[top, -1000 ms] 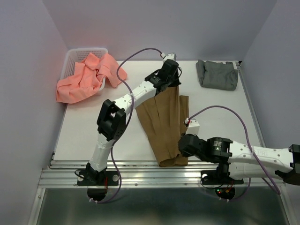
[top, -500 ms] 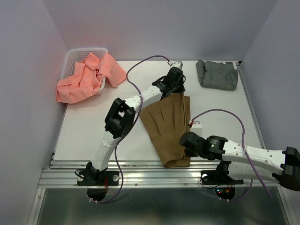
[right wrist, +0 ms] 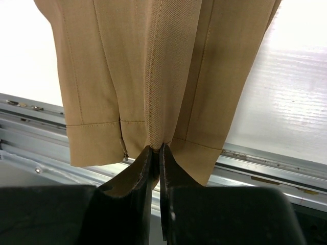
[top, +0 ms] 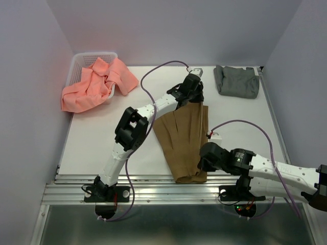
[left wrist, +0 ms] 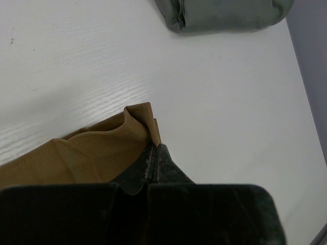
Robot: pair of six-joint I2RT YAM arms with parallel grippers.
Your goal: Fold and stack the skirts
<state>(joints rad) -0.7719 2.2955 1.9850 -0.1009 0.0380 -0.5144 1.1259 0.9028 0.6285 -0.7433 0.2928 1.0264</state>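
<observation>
The tan-brown pleated skirt (top: pixel 183 139) lies stretched lengthwise across the middle of the table, its waistband hanging over the near edge. My left gripper (top: pixel 197 100) is shut on the skirt's far corner (left wrist: pixel 147 121), pinching the hem between its jaws. Near the front rail, my right gripper (top: pixel 203 164) is shut on the skirt's waistband (right wrist: pixel 159 133). A folded grey skirt (top: pixel 236 81) rests at the back right and shows at the top of the left wrist view (left wrist: pixel 225 14). The salmon-pink skirt (top: pixel 97 81) is crumpled, spilling out of the basket at the back left.
A white lattice basket (top: pixel 83 60) stands at the back left corner under the pink skirt. A metal rail (top: pixel 153 186) runs along the table's near edge, also visible under the waistband (right wrist: pixel 265 163). Purple walls close in the left, back and right.
The left gripper carried the skirt's far corner to the right and slightly forward, lowering the cloth toward the table. The right arm came down a little while holding the waistband.
</observation>
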